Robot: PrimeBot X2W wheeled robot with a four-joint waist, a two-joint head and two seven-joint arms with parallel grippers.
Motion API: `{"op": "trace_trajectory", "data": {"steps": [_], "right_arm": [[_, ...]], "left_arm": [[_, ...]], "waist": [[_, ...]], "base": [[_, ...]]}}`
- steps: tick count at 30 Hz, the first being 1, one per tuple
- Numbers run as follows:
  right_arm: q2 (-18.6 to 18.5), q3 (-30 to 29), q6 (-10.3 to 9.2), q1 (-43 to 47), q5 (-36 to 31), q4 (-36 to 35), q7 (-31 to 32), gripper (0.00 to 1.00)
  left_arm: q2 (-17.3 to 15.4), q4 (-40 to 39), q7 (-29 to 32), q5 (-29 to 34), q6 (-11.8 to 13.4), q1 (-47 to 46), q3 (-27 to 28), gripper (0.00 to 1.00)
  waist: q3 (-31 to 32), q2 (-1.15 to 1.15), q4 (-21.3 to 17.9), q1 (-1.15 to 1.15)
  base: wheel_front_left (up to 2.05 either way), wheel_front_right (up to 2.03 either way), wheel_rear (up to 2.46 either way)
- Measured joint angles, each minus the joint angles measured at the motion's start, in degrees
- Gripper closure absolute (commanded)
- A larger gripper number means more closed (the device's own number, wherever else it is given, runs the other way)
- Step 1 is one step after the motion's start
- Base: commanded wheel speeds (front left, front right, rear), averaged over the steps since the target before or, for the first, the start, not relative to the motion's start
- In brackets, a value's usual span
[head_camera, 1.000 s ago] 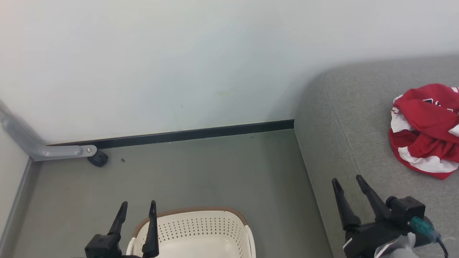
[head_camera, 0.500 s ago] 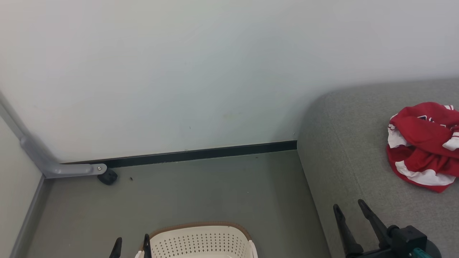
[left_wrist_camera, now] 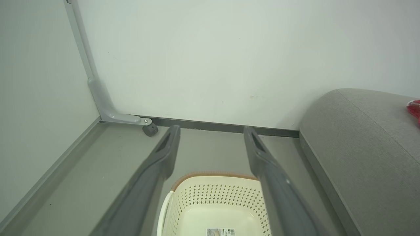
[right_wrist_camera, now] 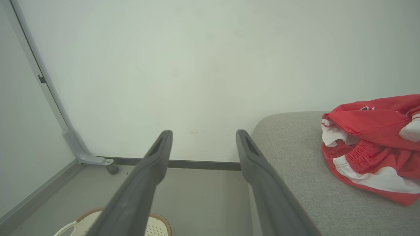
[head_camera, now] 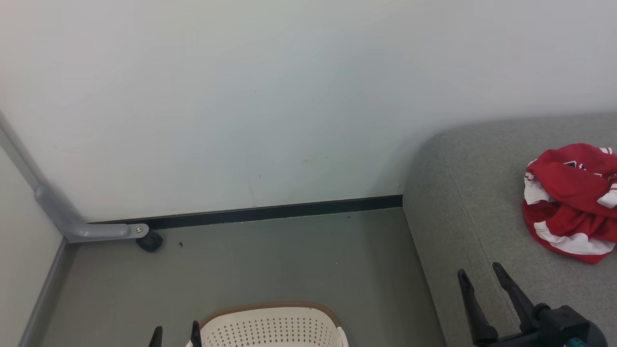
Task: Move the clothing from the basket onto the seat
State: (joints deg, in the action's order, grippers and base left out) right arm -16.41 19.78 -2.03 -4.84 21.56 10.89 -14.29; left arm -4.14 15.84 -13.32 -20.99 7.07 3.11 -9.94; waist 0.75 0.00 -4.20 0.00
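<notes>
1. Two grippers are in view, and both have their fingers apart with nothing between them.
2. In the head view the left gripper (head_camera: 175, 335) shows only its two dark tips at the bottom edge, just beside the left side of the basket (head_camera: 270, 305).
3. In the left wrist view the same fingers are spread wide, and the far part of the basket shows between them, lower down.
4. The right gripper (head_camera: 480, 272) is at the lower right of the head view, over the front part of the seat (head_camera: 462, 193) and near its left edge, with its fingers pointing up the picture.
5. The clothing (head_camera: 569, 202) lies on the seat as a crumpled red heap with white stripes, and the right edge of the head view cuts it.
6. It is apart from the right gripper, further back and more to the right, and no finger touches it.
7. The basket stands on the grey floor (head_camera: 289, 260) to the left of the seat, with a strip of floor between them.
8. Its cream bottom shows in the left wrist view, with a small label (left_wrist_camera: 220, 232) on it.
9. Behind is a pale wall (head_camera: 289, 96) with a black skirting board (head_camera: 270, 212) along its foot.
10. At the far left a grey metal leg (head_camera: 87, 231) comes down and ends in a dark wheel (head_camera: 149, 242) on the floor.
</notes>
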Motion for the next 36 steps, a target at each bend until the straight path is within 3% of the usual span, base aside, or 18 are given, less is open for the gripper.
{"op": "trace_trajectory", "data": {"steps": [29, 30, 36], "right_arm": [[-0.48, -0.1, -0.58, 1.89, 0.1, -4.34, 1.46, 0.0], [-0.48, -0.07, -0.65, 2.08, 0.1, -4.34, 1.68, 1.0], [1.48, 0.75, -0.64, 4.42, 0.23, -1.12, 1.9, 1.0]], "left_arm": [[0.69, -0.07, 0.01, 0.91, 0.01, -0.02, 0.23, 0.0], [0.73, 0.0, 0.01, 0.92, 0.0, -0.03, 0.21, 1.0], [0.81, 2.81, 0.24, 0.52, -0.04, 1.32, 0.11, 1.0]], "waist": [[0.16, 0.0, 0.07, 0.0], [0.16, 0.0, 0.08, 0.0], [0.15, 0.0, 0.08, 0.0]], "base": [[0.0, 0.0, 0.0], [0.0, 0.0, 0.0], [0.0, 0.0, 0.0]]}}
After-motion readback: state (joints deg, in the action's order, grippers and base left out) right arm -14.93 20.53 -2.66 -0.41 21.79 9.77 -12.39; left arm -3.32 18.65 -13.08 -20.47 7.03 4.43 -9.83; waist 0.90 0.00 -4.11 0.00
